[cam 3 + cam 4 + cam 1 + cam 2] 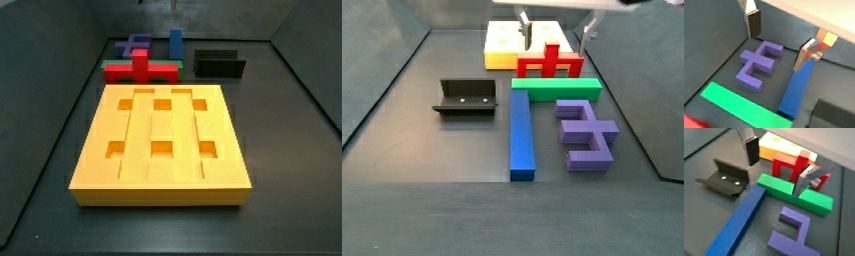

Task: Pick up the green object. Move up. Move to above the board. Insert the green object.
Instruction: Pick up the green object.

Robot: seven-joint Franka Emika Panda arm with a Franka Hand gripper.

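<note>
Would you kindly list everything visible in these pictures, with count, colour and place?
board: one, yellow-orange, at one end of the floor.
red block: one, red, between board and green object.
green object: one, green, lying crosswise beside the red block.
blue bar: one, blue, lying lengthwise.
purple block: one, purple, beside the blue bar.
fixture: one, dark, on the blue bar's other side.
gripper: one, silver fingers, open, above the green object.

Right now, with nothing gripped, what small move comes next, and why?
Probably ease the gripper down over the green object. In a wrist view its open fingers hang above the bar, holding nothing, with the red block close behind, so descend carefully.
</note>
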